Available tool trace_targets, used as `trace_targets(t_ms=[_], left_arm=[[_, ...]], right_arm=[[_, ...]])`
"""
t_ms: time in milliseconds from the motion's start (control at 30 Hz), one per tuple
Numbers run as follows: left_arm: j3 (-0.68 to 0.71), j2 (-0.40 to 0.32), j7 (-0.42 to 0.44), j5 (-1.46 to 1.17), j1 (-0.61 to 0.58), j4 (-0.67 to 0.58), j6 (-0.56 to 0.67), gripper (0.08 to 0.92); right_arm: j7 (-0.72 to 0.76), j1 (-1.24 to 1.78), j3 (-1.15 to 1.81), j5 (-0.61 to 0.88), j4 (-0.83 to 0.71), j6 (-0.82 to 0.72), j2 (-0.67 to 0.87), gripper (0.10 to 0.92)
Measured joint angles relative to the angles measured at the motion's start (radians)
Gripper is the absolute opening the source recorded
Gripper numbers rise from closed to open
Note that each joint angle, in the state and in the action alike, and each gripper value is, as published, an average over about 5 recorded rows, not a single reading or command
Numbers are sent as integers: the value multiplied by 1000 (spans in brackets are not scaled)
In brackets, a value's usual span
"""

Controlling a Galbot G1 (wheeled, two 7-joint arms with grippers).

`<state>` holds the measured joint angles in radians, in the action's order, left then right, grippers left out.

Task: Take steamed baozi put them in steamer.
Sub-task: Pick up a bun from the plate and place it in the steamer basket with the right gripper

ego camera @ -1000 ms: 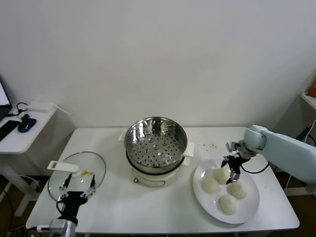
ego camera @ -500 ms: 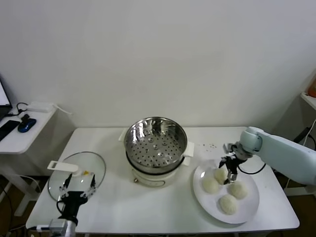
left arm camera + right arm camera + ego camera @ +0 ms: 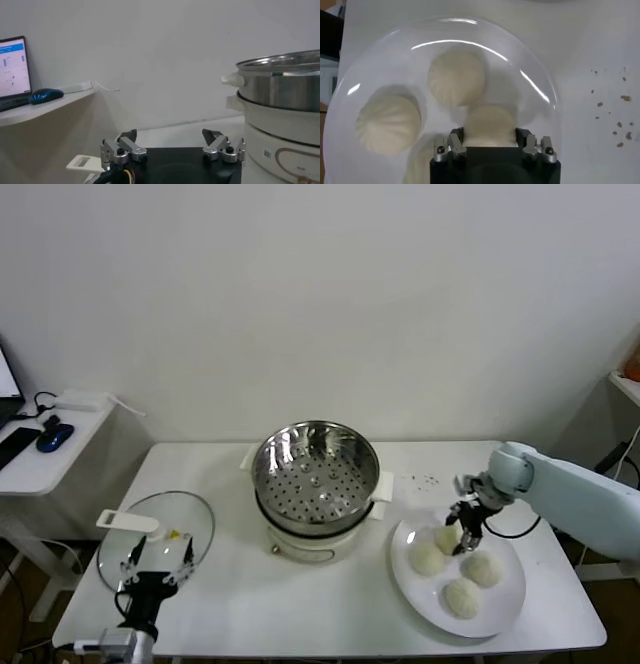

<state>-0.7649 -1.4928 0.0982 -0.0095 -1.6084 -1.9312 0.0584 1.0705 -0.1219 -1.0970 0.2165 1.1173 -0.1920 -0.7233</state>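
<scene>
Steamed baozi (image 3: 447, 538), four of them, sit on the white plate (image 3: 503, 609) right of the empty steamer (image 3: 314, 467). Right wrist view shows the right claw (image 3: 490, 141) spread around one bun; left claw (image 3: 157, 563) hangs open near the glass lid (image 3: 200, 522).

Four buns (image 3: 427, 558), all pale cream, smooth and dome-shaped with faint pleats, sit together on a flat white plate (image 3: 505, 609) off to the right of the bench. The one nearest the back (image 3: 489, 126) sits right between the jaws of the right gripper (image 3: 466, 536). The steamer (image 3: 315, 468) is a shiny steel basket with a hole-punched bottom, upright on its cream cooker base mid-bench, nothing inside.
</scene>
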Motion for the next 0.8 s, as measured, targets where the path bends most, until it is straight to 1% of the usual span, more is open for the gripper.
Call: trace_targets(t_ms=[400,800], left_arm=[[-2,-2,-1,0,4,-5,-3,823],[1,-6,-2,15,10,-3,-7,823]], right_arm=[[23,-184,-89,81,61,10,7,679],[46,-491,-270,238,125,26,-50,687]])
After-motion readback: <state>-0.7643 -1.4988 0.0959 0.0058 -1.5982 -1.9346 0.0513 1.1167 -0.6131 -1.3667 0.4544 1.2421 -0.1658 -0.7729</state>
